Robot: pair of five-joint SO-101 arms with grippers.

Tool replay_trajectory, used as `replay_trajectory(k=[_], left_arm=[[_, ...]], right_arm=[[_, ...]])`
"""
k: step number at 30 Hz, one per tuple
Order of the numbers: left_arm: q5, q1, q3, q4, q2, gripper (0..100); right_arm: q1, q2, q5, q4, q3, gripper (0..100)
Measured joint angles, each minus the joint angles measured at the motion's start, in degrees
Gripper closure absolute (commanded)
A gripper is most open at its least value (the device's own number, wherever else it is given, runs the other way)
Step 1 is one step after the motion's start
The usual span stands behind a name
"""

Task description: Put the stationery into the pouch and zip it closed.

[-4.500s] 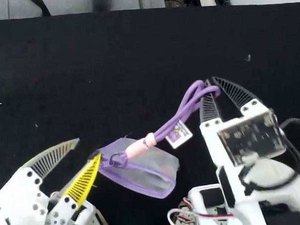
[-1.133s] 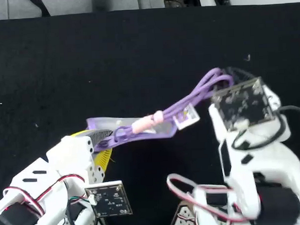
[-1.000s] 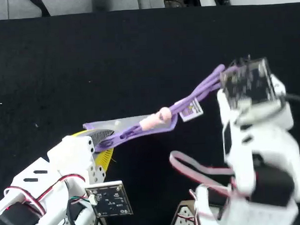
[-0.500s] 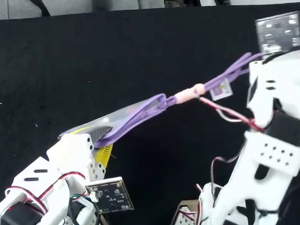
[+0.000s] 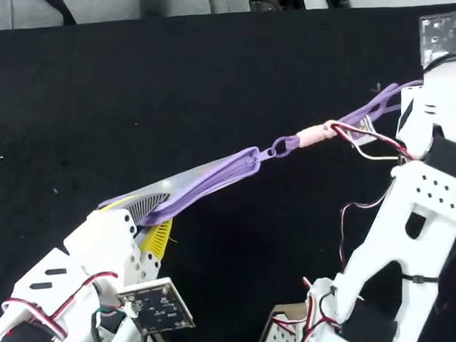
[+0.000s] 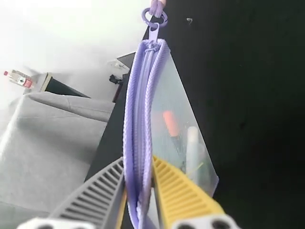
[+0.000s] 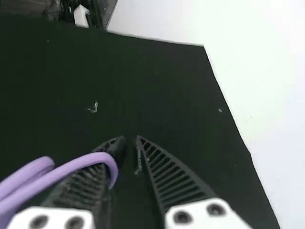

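Clear pouch (image 5: 205, 174) airborne, stretched taut on diagonal from lower left to right edge of high view, above black tabletop (image 5: 171, 82). Lower-left end clamped in left hand (image 6: 138, 164), an anchor giving counterforce. At other end right hand (image 7: 127, 140), fingers nearly together, purple strap (image 7: 71, 169) loop trapped round one finger; tension on strap hauls slider (image 6: 152, 40). Slider sits at zip's far end, teeth look joined. Orange pen-like item (image 6: 169, 124) and white stick (image 6: 192, 143) inside, seen through clear wall. Judgement: zipping about done.
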Motion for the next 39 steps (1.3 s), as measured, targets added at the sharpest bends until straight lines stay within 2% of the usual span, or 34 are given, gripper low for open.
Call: replay_trajectory(k=[5, 10, 14, 16, 20, 29, 39], left_arm=[[1.49, 0.00, 6.95, -5.63, -1.32, 97], [4.57, -3.08, 17.93, -18.81, -2.37, 95], [9.58, -8.97, 25.76, -31.38, -2.37, 74], [11.69, -11.87, 28.31, -34.37, -2.37, 66], [14.68, -14.86, 33.23, -34.46, -0.53, 68], [16.35, -18.29, 30.15, -32.70, -0.62, 68], [16.62, -34.37, 15.91, -32.70, -1.49, 68]], right_arm=[[0.18, 0.62, 0.00, 6.24, -5.98, 98.7], [-6.68, 0.70, 0.00, 12.48, -13.80, 98.7], [-14.33, 1.14, 0.00, 13.80, -15.91, 98.7], [-17.58, 2.29, 0.00, 13.80, -15.91, 98.7], [-21.63, 5.36, 0.00, 15.03, -15.91, 98.7], [-25.93, 13.45, 0.00, 15.56, -15.91, 98.6], [-25.93, 22.86, 0.00, 15.47, -17.41, 98.4]])
